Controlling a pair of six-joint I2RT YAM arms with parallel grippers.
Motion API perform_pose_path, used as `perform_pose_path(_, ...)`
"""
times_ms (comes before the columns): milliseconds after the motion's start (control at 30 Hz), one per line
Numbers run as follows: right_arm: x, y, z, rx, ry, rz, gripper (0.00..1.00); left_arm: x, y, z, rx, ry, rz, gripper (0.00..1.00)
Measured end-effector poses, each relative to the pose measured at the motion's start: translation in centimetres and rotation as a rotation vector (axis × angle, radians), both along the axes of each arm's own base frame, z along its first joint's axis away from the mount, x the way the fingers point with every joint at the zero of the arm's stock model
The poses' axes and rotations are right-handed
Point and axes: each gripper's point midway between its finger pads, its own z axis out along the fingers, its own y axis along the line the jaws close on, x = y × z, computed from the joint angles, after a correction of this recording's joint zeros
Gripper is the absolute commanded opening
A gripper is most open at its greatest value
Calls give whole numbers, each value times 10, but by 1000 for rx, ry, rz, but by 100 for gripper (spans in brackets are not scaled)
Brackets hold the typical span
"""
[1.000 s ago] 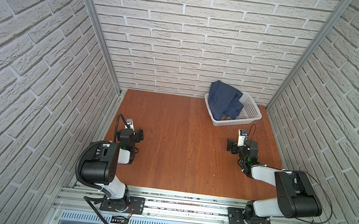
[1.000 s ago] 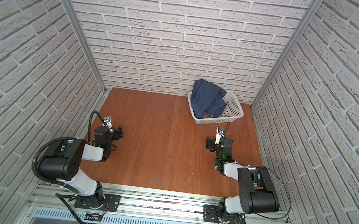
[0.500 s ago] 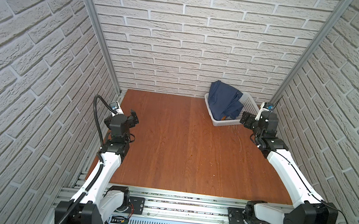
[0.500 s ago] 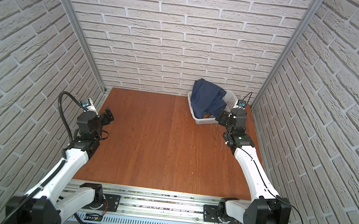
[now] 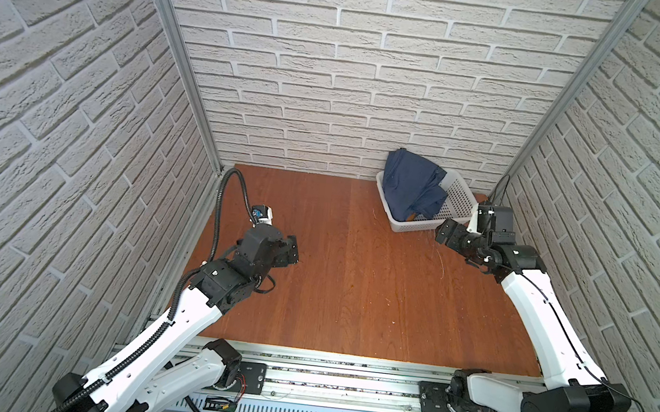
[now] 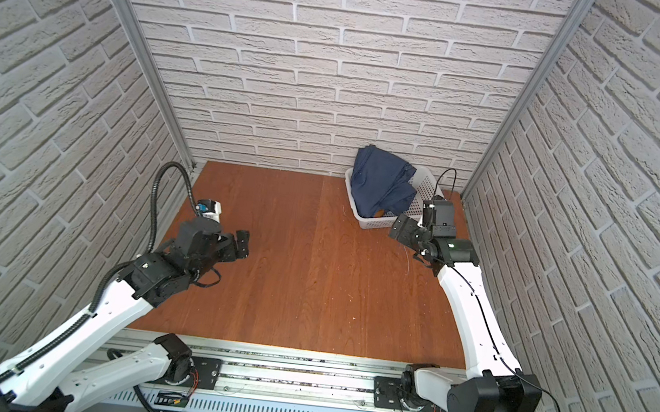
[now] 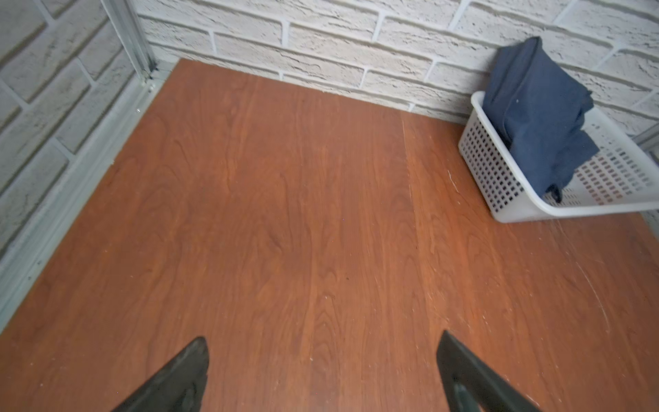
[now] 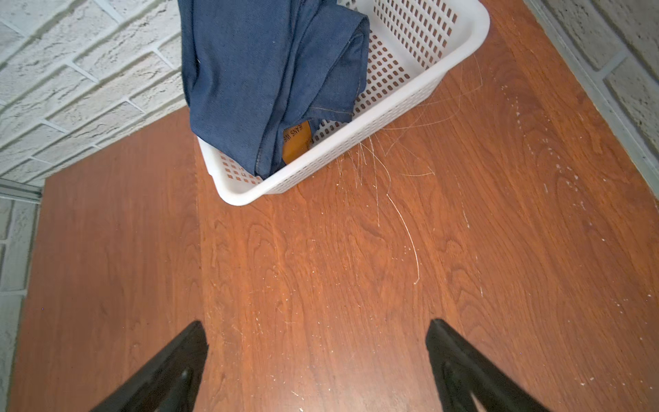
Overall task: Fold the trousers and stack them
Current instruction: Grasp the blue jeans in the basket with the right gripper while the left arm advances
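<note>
The trousers (image 5: 412, 186) (image 6: 381, 183) are dark blue jeans, bunched and draped over the far rim of a white basket (image 5: 414, 225) (image 6: 376, 222) at the table's back right. Their tan patch (image 8: 296, 141) shows low in the basket in the right wrist view. My right gripper (image 5: 446, 234) (image 6: 401, 229) (image 8: 315, 323) hovers open just in front of the basket's right end, empty and apart from the cloth. My left gripper (image 5: 290, 249) (image 6: 241, 243) (image 7: 322, 337) is open over the table's left side, far from the trousers (image 7: 535, 114) (image 8: 264, 71).
The brown wooden table (image 5: 354, 280) is walled by white brick panels at the back and on both sides. Fine scratches mark the wood in front of the basket (image 8: 410, 89) (image 7: 499, 178). A metal rail (image 5: 322, 386) runs along the front edge.
Both arms have risen from tucked poses near the front rail and stretched out. The right gripper has moved up close to the basket; the left has come over the table's left side.
</note>
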Motion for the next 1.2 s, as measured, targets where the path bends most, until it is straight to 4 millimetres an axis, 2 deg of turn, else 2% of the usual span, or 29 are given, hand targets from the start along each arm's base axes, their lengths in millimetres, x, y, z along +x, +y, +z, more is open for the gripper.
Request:
perform_pose_path(133,5,4,-2,21,12,8,95,-7,-19,-8,-24,31,-36,98)
perform_pose_path(267,24,7,-13,39,53,9,93,-7,-31,-18,-22,64,-53,98)
perform_pose_path(467,76,10,-30,56,90,-11,91,5,-46,-28,-11,74,-72,98)
perform_pose_path(633,133,17,-62,121,120,-13,89,31,-71,-45,28,126,-125,98)
perform_pose_path(833,191,32,-103,217,143,9,89,53,-96,-50,30,131,-193,98)
perform_pose_path(900,204,37,-117,249,151,14,89,57,-99,-51,25,129,-204,98)
perform_pose_path(967,218,42,-120,276,126,22,89,60,-99,-54,22,134,-208,98)
perform_pose_path(1200,245,50,-133,342,112,18,90,70,-91,-56,7,140,-198,98)
